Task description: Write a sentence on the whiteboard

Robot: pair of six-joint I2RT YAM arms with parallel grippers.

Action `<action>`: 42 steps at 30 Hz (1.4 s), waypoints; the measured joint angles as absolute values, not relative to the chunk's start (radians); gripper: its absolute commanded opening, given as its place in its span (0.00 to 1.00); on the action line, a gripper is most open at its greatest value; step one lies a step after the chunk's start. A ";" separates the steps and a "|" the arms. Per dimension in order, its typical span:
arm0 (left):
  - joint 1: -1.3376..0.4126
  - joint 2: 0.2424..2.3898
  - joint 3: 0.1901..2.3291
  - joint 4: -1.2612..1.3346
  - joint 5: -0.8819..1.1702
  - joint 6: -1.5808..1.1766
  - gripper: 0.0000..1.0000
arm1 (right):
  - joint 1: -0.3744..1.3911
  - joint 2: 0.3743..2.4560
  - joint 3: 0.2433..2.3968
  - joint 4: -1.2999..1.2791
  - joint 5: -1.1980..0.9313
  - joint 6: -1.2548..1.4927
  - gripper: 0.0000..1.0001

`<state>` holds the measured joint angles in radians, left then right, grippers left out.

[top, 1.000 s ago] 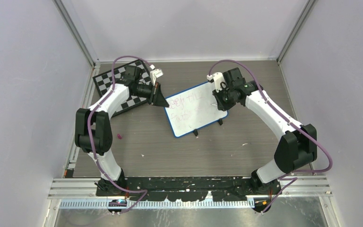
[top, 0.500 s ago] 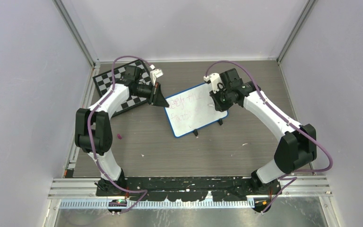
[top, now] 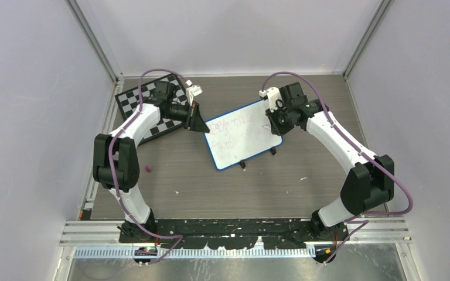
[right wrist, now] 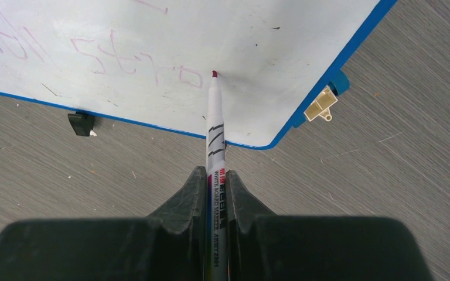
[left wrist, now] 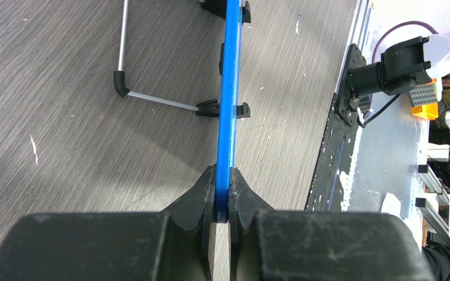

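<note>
Your right hand [right wrist: 215,175] is squeezed shut on the marker [right wrist: 215,137], low on its barrel. The marker sticks straight out ahead of the fingers. Its red tip [right wrist: 214,74] sits at the white face of the whiteboard [right wrist: 258,52]. It looks to be touching, but I cannot tell for sure.

Just left of the tip are the pink letters of the sentence [right wrist: 135,61], so I think you are adding the next letter at the end of a line. There is only a little white between the tip and the blue corner on its right. Make small strokes and press softly, because a hard push could tip the board back or squash the tip. Move the whole hand slowly, and lift the tip clear between letters so you do not smear them.

Your left hand [left wrist: 222,178] is pinched tight on the thin blue edge of the whiteboard, which runs straight ahead from the fingers. Hold firm there, so the board does not slide on the surface [left wrist: 64,88] while you write.
</note>
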<state>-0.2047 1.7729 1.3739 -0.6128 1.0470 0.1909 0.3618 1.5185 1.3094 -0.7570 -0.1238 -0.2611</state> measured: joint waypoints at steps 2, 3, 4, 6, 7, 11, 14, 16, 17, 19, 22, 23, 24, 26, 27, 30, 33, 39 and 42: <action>-0.205 1.773 1.374 -0.613 1.047 0.191 0.00 | 0.362 1.519 1.309 -0.757 -0.124 -0.262 0.00; -0.205 1.773 1.374 -0.614 1.047 0.191 0.00 | 0.362 1.519 1.309 -0.757 -0.124 -0.264 0.00; -0.205 1.773 1.374 -0.614 1.047 0.191 0.00 | 0.362 1.519 1.309 -0.757 -0.124 -0.264 0.00; -0.205 1.773 1.374 -0.614 1.047 0.191 0.00 | 0.362 1.521 1.309 -0.756 -0.123 -0.266 0.00; -0.205 1.773 1.374 -0.614 1.047 0.191 0.00 | 0.362 1.521 1.308 -0.756 -0.123 -0.266 0.00; -0.205 1.773 1.374 -0.614 1.047 0.191 0.00 | 0.362 1.521 1.288 -0.754 -0.124 -0.268 0.00; -0.205 1.773 1.374 -0.614 1.047 0.191 0.00 | 0.363 1.521 1.273 -0.762 -0.124 -0.268 0.00; -0.205 1.773 1.374 -0.614 1.047 0.191 0.00 | 0.363 1.521 1.271 -0.765 -0.124 -0.268 0.00; -0.205 1.773 1.374 -0.614 1.047 0.191 0.00 | 0.363 1.521 1.271 -0.765 -0.124 -0.268 0.00; -0.205 1.773 1.374 -0.614 1.047 0.191 0.00 | 0.363 1.521 1.271 -0.765 -0.123 -0.269 0.00; -0.205 1.773 1.374 -0.614 1.047 0.191 0.00 | 0.363 1.521 1.273 -0.765 -0.123 -0.269 0.00; -0.205 1.773 1.374 -0.614 1.047 0.191 0.00 | 0.363 1.521 1.275 -0.767 -0.123 -0.269 0.00; -0.205 1.773 1.374 -0.614 1.047 0.191 0.00 | 0.362 1.521 1.280 -0.768 -0.121 -0.269 0.00; -0.205 1.773 1.374 -0.614 1.047 0.191 0.00 | 0.362 1.521 1.293 -0.767 -0.120 -0.269 0.00; -0.205 1.773 1.374 -0.614 1.047 0.191 0.00 | 0.363 1.521 1.301 -0.765 -0.117 -0.269 0.00; -0.205 1.773 1.374 -0.614 1.047 0.191 0.00 | 0.362 1.521 1.316 -0.756 -0.112 -0.270 0.00; -0.205 1.773 1.374 -0.614 1.047 0.191 0.00 | 0.361 1.522 1.318 -0.754 -0.109 -0.272 0.00; -0.205 1.773 1.374 -0.614 1.047 0.191 0.00 | 0.353 1.523 1.318 -0.754 -0.102 -0.280 0.00; -0.205 1.773 1.374 -0.614 1.047 0.191 0.00 | 0.347 1.523 1.315 -0.754 -0.093 -0.283 0.00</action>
<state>-0.2047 1.7729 1.3743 -0.6144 1.0470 0.1905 0.3470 1.5234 1.3151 -0.7544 -0.0929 -0.2832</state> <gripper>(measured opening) 0.096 0.167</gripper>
